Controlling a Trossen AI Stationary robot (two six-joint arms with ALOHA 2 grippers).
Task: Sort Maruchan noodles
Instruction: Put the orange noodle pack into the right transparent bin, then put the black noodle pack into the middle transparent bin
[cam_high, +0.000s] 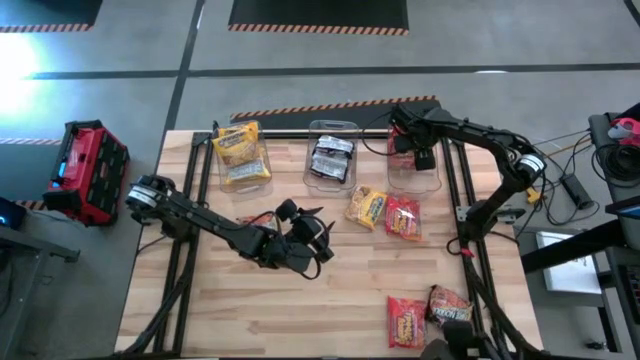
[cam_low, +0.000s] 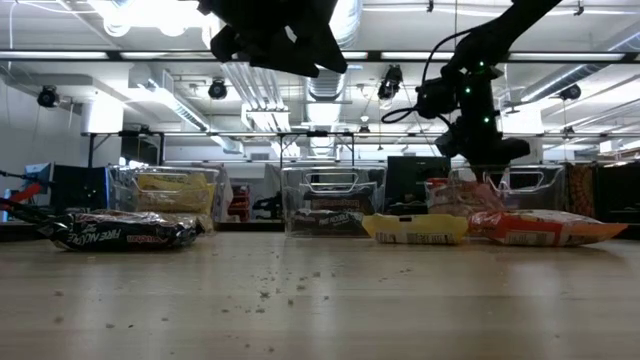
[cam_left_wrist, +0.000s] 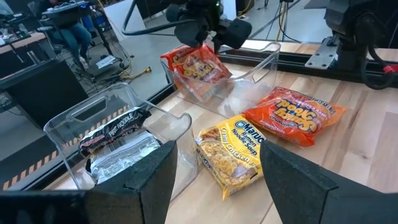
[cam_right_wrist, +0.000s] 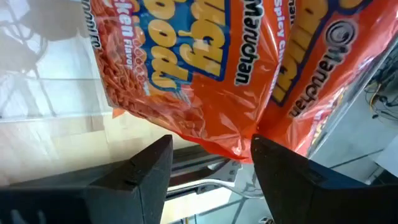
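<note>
Although the right gripper (cam_high: 417, 150) hung over the far-right bin (cam_high: 413, 175), its fingers stood apart, a red packet (cam_right_wrist: 186, 68) just past them, apparently let go. Such packets looked light, crinkly and brittle inside, best pinched at an edge. It lay tilted in the bin. The left gripper (cam_high: 318, 238) waited open, empty, mid-table.

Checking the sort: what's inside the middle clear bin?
The middle clear bin holds dark-wrapped noodle packets, at least two, stacked. Anything beneath them is covered; the exact count cannot be told.
</note>
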